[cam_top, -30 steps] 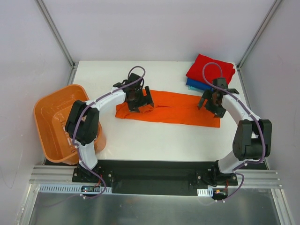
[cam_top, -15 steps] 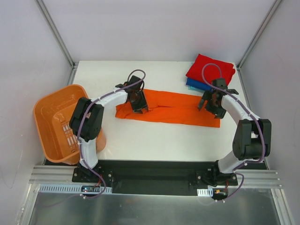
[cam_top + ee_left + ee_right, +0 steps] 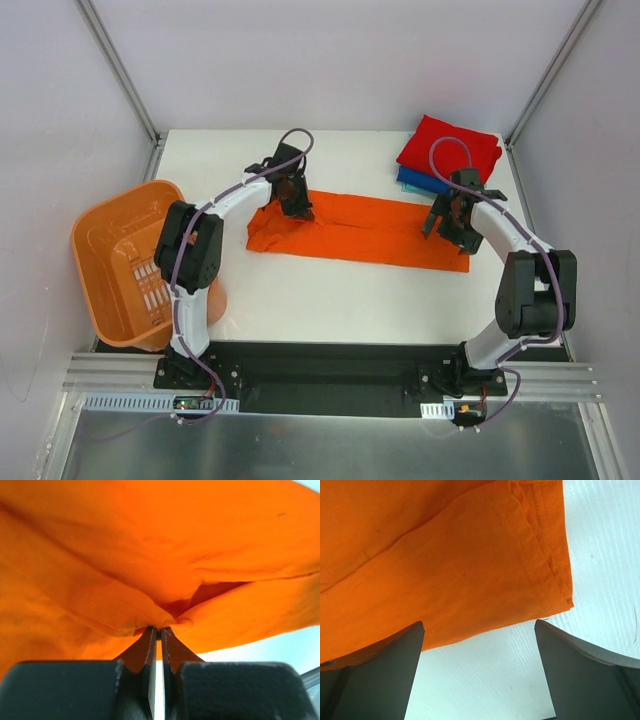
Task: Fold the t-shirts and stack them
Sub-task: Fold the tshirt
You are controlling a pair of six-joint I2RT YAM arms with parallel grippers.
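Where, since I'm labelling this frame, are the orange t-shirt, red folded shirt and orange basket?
orange t-shirt (image 3: 370, 228), top external view, middle of the cloth.
red folded shirt (image 3: 450, 150), top external view, its top face.
orange basket (image 3: 110, 250), top external view, bare inner wall.

Orange t-shirt (image 3: 375, 232) flat on white table (image 3: 330, 292)

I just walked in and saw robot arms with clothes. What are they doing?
Two robot arms are folding shirts. The left claw pinches the left end of the orange shirt, which lies in a long strip on the table. The right claw is open over the shirt's right end and grips nothing. A folded red shirt sits on a blue one in the far right corner.
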